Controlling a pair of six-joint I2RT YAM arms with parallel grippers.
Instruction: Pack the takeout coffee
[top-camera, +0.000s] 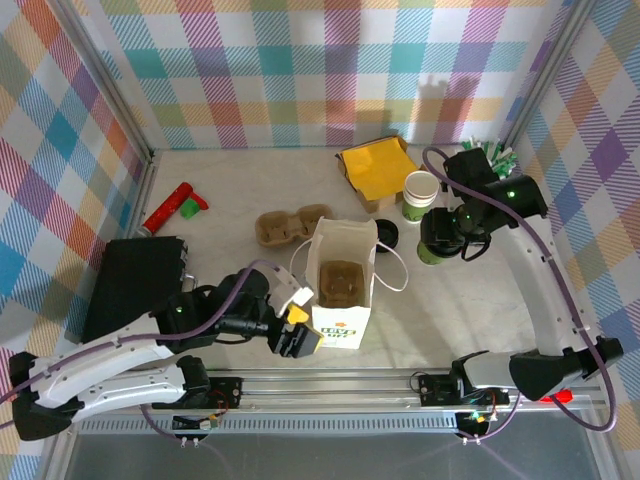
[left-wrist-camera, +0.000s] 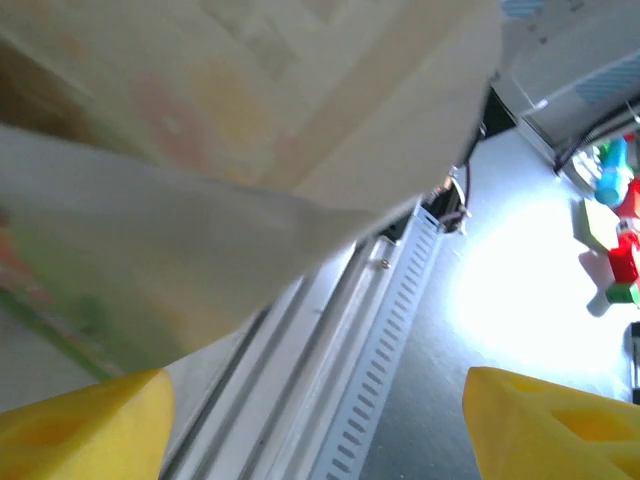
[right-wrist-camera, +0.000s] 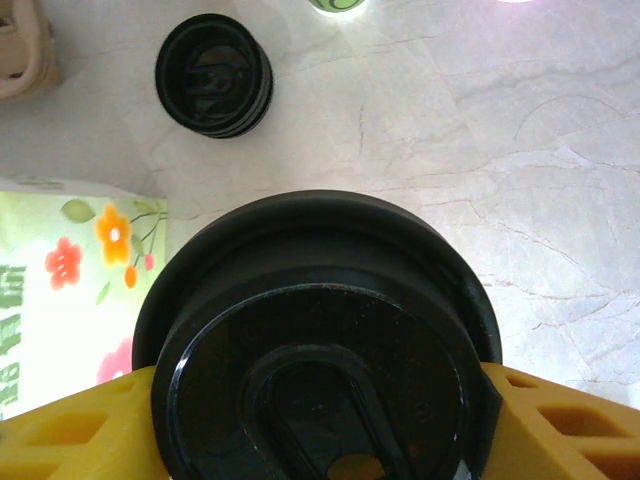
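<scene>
Right wrist: R gripper (right-wrist-camera: 315, 432) grips lidded cup (right-wrist-camera: 315, 330).

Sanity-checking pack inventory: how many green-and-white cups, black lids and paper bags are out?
Green-and-white cups: 2, open cup and lidded cup
Black lids: 2, loose lid and fitted lid
Paper bag: 1
Total: 5

Lidded cup (right-wrist-camera: 320, 380) — body hidden, bottom cropped
</scene>
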